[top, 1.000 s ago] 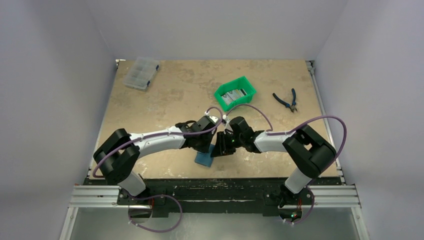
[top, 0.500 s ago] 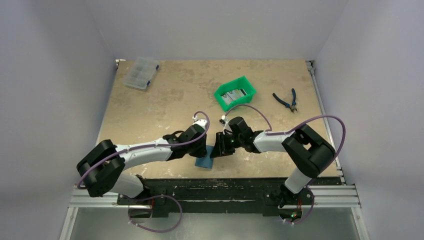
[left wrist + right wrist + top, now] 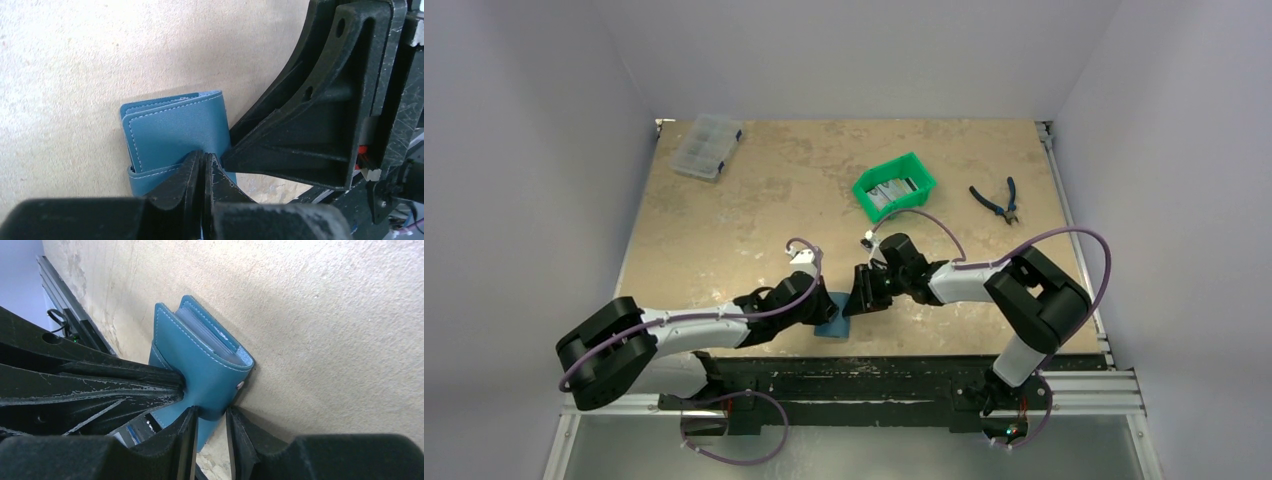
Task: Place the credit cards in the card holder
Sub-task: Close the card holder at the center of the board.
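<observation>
- The card holder [image 3: 200, 357] is lying on the table [image 3: 744, 210] near its front edge, between the two arms. It is looking light, soft and folded, with clear sleeves showing at its open side, so it is likely to slide or flop if pushed from one side only. The stitched flap by the snap stud [image 3: 241, 385] seems the best place to take hold, with the other arm pinning the body.
- The right gripper [image 3: 210, 414] is straddling that flap edge; its jaws are standing partly closed and are clamping the teal material between them.
- The left gripper [image 3: 202, 161] is holding its jaws pressed together with nothing between them; its tips are resting against the holder's broad upper face.
- The credit cards [image 3: 890, 190] are sitting in the green bin [image 3: 921, 172], well apart from the holder. They are looking thin, stiff and probably slick, so taking them by an edge seems safer than lifting them flat.
- Compared with a second ago, the left arm is lying lower and swung back toward the near-left corner, and its gripper has turned, with its tips staying at much the same spot by the holder. The holder is sitting in much the same spot, and the right gripper has barely shifted.
</observation>
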`<state>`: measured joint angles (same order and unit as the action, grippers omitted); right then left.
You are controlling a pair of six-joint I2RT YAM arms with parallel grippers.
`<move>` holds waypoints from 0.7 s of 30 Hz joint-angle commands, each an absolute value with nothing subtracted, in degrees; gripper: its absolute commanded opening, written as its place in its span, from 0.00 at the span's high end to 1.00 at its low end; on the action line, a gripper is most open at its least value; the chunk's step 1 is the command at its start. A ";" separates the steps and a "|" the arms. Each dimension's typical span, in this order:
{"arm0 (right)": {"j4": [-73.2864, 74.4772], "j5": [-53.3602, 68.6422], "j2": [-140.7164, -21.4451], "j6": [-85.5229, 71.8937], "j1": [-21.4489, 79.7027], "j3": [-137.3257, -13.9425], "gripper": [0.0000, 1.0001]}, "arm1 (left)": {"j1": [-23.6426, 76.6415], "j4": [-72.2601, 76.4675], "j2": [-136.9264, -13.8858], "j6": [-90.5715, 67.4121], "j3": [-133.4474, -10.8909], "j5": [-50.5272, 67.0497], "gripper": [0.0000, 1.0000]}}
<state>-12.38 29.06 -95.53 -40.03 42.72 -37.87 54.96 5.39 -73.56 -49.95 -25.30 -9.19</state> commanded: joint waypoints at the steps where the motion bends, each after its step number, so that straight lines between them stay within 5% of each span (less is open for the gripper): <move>1: -14.35 26.90 -97.07 -39.68 43.42 -39.40 0.66 | 56.85 -1.42 -72.99 -55.69 -16.70 -9.81 1.00; 21: -7.41 23.49 -91.49 -36.90 43.41 -40.58 0.66 | 55.20 5.79 -74.87 -72.67 -2.95 -11.23 1.00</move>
